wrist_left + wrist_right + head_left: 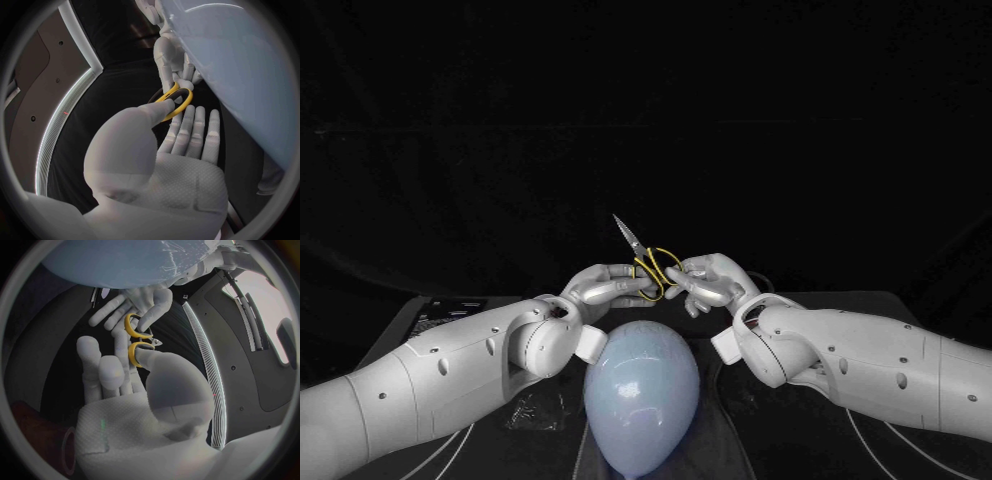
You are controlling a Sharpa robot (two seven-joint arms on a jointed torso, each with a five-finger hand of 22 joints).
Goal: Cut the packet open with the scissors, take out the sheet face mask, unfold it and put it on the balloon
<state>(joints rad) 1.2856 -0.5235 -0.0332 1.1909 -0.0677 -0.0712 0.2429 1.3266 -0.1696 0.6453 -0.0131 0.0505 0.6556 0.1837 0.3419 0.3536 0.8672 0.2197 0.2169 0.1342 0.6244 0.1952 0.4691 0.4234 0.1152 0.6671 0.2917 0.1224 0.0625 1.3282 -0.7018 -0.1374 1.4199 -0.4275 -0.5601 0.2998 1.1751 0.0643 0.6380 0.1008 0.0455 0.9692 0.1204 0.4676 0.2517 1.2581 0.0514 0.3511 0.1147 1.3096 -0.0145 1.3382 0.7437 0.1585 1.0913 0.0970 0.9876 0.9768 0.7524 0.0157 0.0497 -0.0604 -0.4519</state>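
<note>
Both hands are meeting above the balloon [639, 395], which is lying on the black table [870, 302] between the two forearms. The left hand [607, 288] and the right hand [710, 282] are together holding the scissors [643, 258] by the yellow handles, with the blades pointing up and away from the robot. The right thumb is passing through one loop. The left thumb is pressing against a yellow loop, its other fingers stretched out straight.

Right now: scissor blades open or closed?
Closed, as far as the head view shows: the scissors rise as one thin point, tilted up-left, with the left hand and right hand both on the yellow loops.
</note>
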